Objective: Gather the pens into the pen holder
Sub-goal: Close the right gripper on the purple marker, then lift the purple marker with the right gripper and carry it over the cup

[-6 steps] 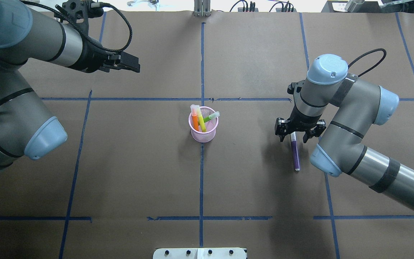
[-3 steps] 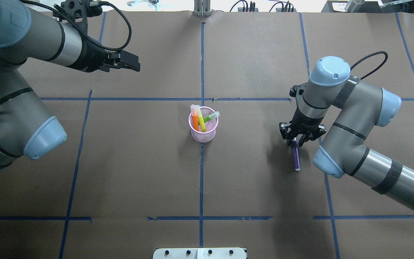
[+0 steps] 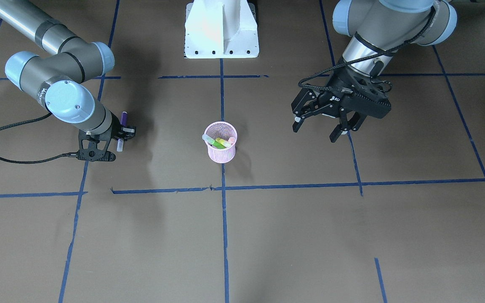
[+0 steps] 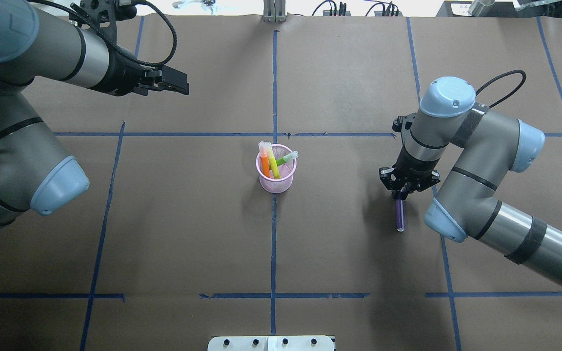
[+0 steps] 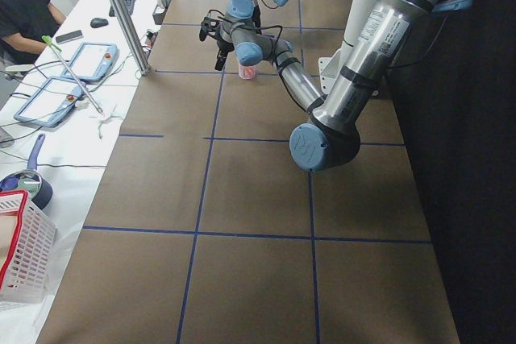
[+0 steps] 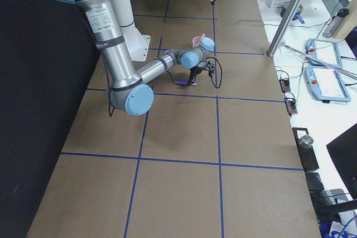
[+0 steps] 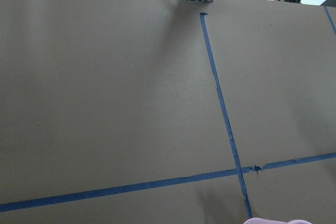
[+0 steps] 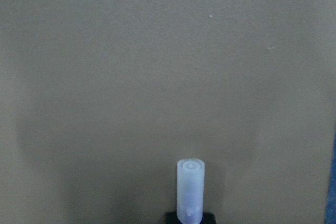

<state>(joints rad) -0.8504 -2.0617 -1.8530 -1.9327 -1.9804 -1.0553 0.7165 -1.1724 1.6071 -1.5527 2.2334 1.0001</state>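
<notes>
Change: the right gripper [image 4: 401, 193], open a moment ago, now pinches the purple pen [image 4: 399, 215]. It can lift it to the cup [image 4: 276, 185]. The left gripper [image 3: 316, 129] hangs wide open, empty.

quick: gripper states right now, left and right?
Left gripper: open, fingers spread, holding nothing.
Right gripper: closed on the purple pen.

The pen holder [image 4: 276, 183] is pink wire mesh, around an orange pen [image 4: 265, 168], a yellow pen [image 4: 274, 168] and a green pen [image 4: 282, 161]. The purple pen [image 4: 399, 214] has a pale cap [image 8: 189, 187]. Blue tape [image 4: 273, 243] grids the brown desk [image 4: 349, 73].
</notes>
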